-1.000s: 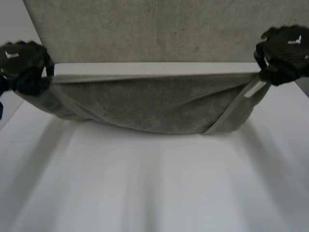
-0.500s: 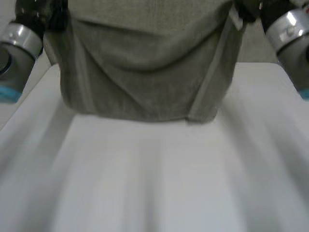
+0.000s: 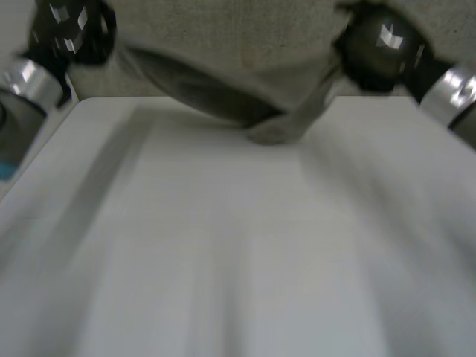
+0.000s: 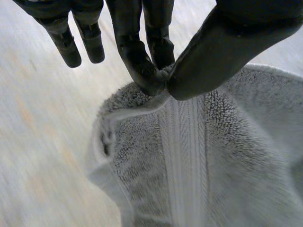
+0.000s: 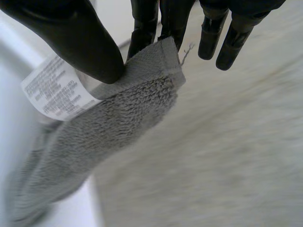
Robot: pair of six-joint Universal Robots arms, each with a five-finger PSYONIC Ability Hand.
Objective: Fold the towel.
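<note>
A grey terry towel hangs stretched between my two hands above the far edge of the white table. Its lowest fold dips down to the table's far edge. My left hand is up at the far left. Its thumb and fingers pinch the towel at a corner by a woven band. My right hand is up at the far right. Its thumb and fingers pinch the towel at the corner bearing a white label.
The bare tabletop spreads from the towel toward me. A grey wall stands beyond the table behind both hands. My grey forearms come in at both sides.
Both hands have risen and come closer together with the towel. Its hanging lower part has lifted off the table, up to the far edge.
</note>
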